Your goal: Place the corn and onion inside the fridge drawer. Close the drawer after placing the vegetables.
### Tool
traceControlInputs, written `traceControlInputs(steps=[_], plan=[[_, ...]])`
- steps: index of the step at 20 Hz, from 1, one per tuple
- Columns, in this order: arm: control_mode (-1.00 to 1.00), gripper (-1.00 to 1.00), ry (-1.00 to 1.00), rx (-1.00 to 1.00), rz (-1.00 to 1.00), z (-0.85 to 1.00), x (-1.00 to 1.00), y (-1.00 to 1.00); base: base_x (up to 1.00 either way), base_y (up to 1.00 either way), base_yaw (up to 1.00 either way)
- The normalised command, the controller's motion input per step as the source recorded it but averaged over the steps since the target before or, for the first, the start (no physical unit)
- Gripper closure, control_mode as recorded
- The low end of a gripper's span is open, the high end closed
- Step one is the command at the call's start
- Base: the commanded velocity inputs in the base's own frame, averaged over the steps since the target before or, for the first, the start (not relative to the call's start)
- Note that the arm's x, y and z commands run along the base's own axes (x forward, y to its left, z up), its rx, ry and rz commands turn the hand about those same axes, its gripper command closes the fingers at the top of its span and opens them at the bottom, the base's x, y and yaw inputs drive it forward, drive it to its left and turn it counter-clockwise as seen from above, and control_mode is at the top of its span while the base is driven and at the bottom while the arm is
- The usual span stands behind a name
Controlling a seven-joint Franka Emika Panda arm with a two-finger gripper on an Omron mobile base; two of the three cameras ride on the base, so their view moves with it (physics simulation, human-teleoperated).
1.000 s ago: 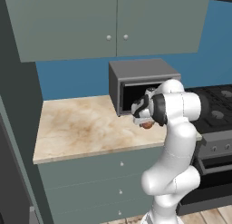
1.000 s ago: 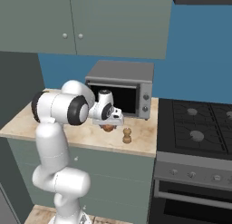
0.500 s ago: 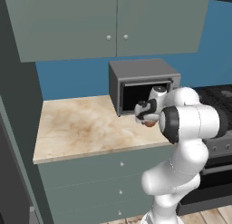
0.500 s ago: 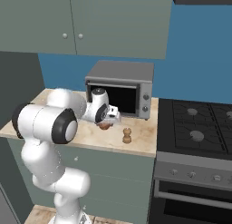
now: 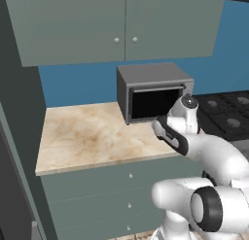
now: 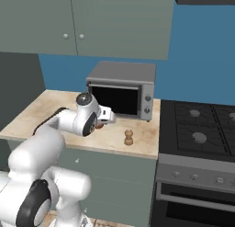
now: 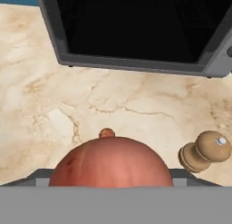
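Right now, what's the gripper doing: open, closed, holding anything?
Gripper: closed on the onion, held over the counter.

Surface (image 5: 92, 137): beige marbled top over grey-green drawer fronts, centre-left of the left base view. A grey microwave (image 6: 121, 89) stands at its back, centre frame in the right base view, its dark door facing forward. A small tan knobbed grinder (image 6: 129, 137) stands upright just in front of it, near the surface's front edge.
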Motion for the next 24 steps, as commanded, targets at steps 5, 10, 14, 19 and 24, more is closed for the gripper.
traceControlInputs(steps=[5, 10, 14, 19, 24], plan=[[-1.0, 1.0, -0.23, 0.0, 0.0, 0.31, -0.95, 0.07, 0.0, 0.0, 0.0], [-1.0, 1.0, -0.06, -0.04, 0.0, 0.18, -0.59, 0.29, 0.0, 0.0, 0.0], [-1.0, 1.0, 0.0, -0.08, 0.05, 0.0, -0.06, 0.25, 0.0, 0.0, 0.0], [-1.0, 1.0, 0.0, -0.01, -0.01, 0.0, 0.03, 0.06, 0.0, 0.0, 0.0], [-1.0, 1.0, -0.05, 0.0, 0.0, 0.01, -0.59, -0.13, 0.0, 0.0, 0.0]])
